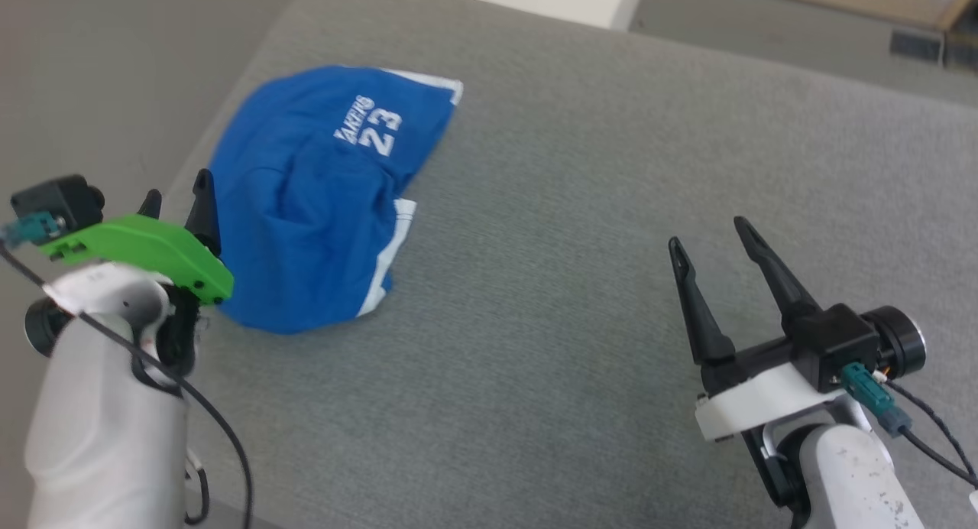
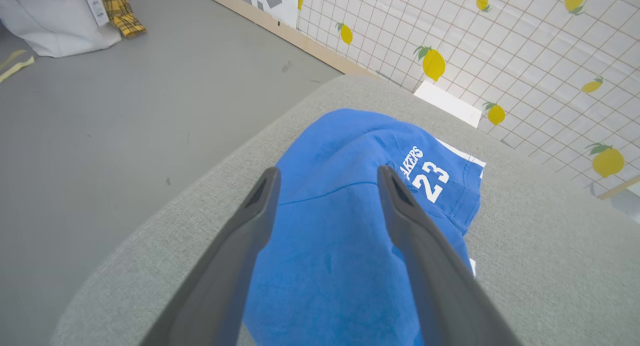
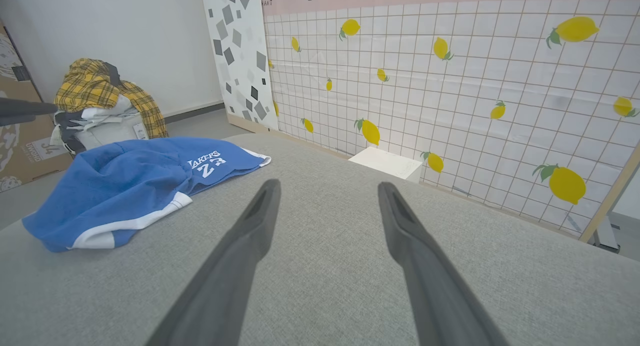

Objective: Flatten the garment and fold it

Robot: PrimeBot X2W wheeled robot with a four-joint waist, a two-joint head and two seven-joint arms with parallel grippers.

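While the garment (image 1: 306, 208) lies bunched and creased near the left edge of a grey padded surface (image 1: 581, 231), nothing is gripped by either gripper. The royal-blue shorts are seen with the white "23" print facing up at their far end, and white trim is shown along the side that faces the middle of the surface.

The left gripper (image 1: 177, 193) is placed at the near left edge of the shorts, its two dark fingers spread wide and empty. From its wrist camera the blue cloth is seen between and beneath them. Whether the cloth is touched cannot be told.

The right gripper (image 1: 708, 235) is held well apart from the shorts, over bare grey fabric, its jaws also parted and empty.

Beyond the surface, a tiled wall (image 3: 450, 86) printed with lemons is seen, with a white box (image 3: 385, 163) at its foot and a heap of yellow plaid cloth (image 3: 100, 93) on the floor.
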